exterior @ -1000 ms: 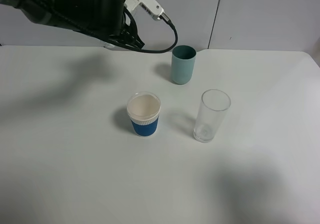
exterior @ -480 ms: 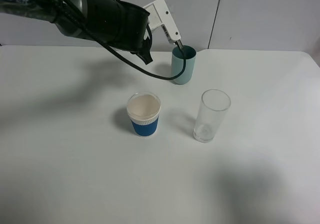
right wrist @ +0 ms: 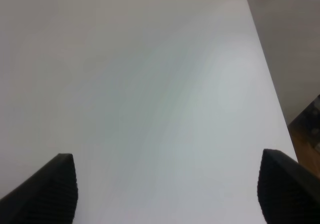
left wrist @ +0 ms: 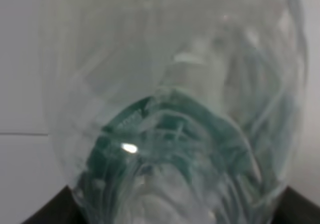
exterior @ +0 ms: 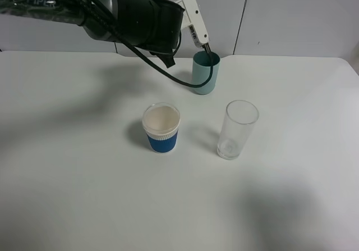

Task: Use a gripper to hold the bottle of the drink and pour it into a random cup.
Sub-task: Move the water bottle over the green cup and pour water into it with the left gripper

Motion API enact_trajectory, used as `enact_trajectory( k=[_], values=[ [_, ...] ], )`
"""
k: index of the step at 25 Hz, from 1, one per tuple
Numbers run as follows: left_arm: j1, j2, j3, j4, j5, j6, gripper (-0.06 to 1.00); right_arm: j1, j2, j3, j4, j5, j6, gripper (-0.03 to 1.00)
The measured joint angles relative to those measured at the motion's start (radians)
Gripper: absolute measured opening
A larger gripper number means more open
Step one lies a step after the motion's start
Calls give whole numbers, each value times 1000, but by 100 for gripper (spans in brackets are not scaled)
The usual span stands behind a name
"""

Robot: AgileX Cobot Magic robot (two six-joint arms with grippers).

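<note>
The left hand [left wrist: 180, 207] is closed on the bottle of the drink [left wrist: 175, 108]. In the left wrist view the clear plastic fills almost the whole picture, and only the black fingers [left wrist: 62, 206] show at its two sides. In the high view the bottle is hidden behind the black-covered arm, but the white head of this hand stands just above the far rim of the teal-green cup [exterior: 206, 73]. I judge that the pouring is at its start or very near it. Something green shows through the bottle in the wrist view, and I cannot tell if it is the label or the cup below. To do this step well, the neck should be over the middle of the cup's opening before the bottle tips more. The tilt should grow slowly, so that the liquid does not run past the rim onto the counter [exterior: 84, 178]. The black cable [exterior: 168, 74] hangs in a loop in front of the cup and seems to cross its wall. A sideways move of the wrist could pull the light cup over, so I would turn the wrist only. The white cup with blue sleeve [exterior: 162, 128] and the clear glass tumbler [exterior: 237, 128] stand well apart from the pour. The right hand [right wrist: 170, 184] is wide open, holds nothing and looks at bare counter.
</note>
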Motion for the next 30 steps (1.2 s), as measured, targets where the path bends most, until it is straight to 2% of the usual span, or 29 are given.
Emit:
enact_trajectory(
  k=[3, 6, 19, 23, 30],
  values=[
    [-1, 9, 0, -1, -11, 72, 51, 0, 0, 0, 0, 0, 0, 74],
    [-1, 18, 0, -2, -14, 97, 51, 0, 0, 0, 0, 0, 0, 74],
    [-1, 18, -2, -4, -24, 99, 51, 0, 0, 0, 0, 0, 0, 74],
    [-1, 51, -49, -5, -76, 100, 51, 0, 0, 0, 0, 0, 0, 74],
    [0, 75, -115, -6, -94, 103, 51, 0, 0, 0, 0, 0, 0, 74]
  ],
)
